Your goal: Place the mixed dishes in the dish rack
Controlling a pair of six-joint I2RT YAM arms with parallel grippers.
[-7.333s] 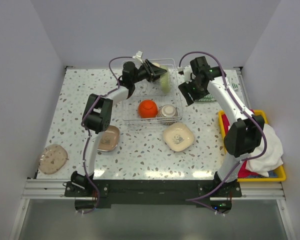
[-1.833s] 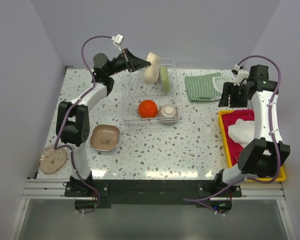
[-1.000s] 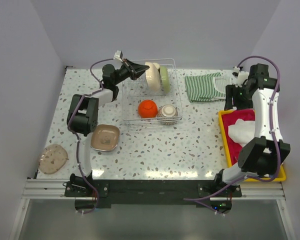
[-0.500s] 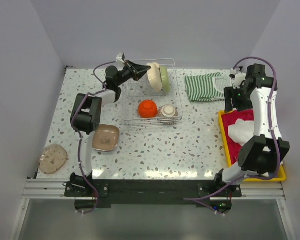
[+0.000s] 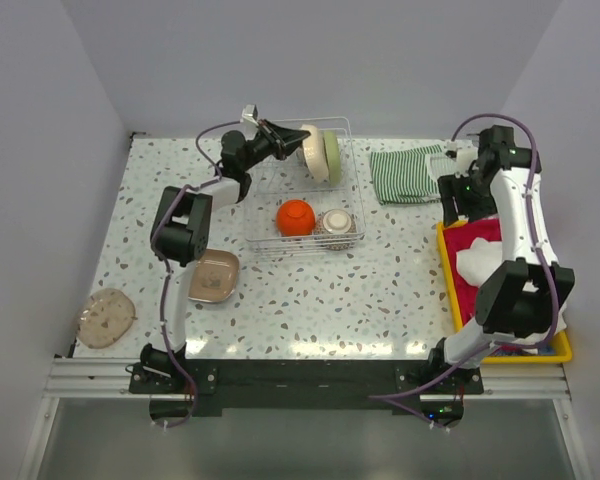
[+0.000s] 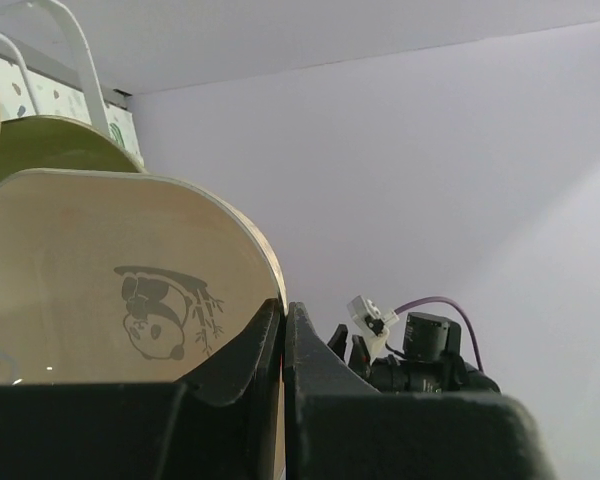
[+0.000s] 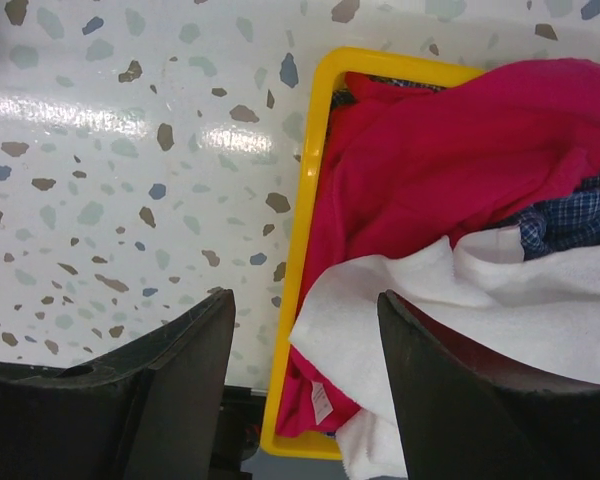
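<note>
Lowered since two seconds ago, the cream panda plate (image 6: 130, 270) stands on edge in the dish rack (image 5: 252, 228), rim pinched by the left gripper (image 6: 283, 335), green plate (image 5: 330, 152) just beyond. Brown plate (image 5: 212, 277), much nearer the robot than that hand, remains to load. Right gripper (image 7: 305, 305) gapes empty above the yellow tray (image 7: 302, 170). Speckled terrazzo table (image 5: 310, 290), plain pale walls (image 5: 380, 60).

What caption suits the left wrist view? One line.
Left gripper pinching a cream panda plate, a green plate standing behind it.
</note>
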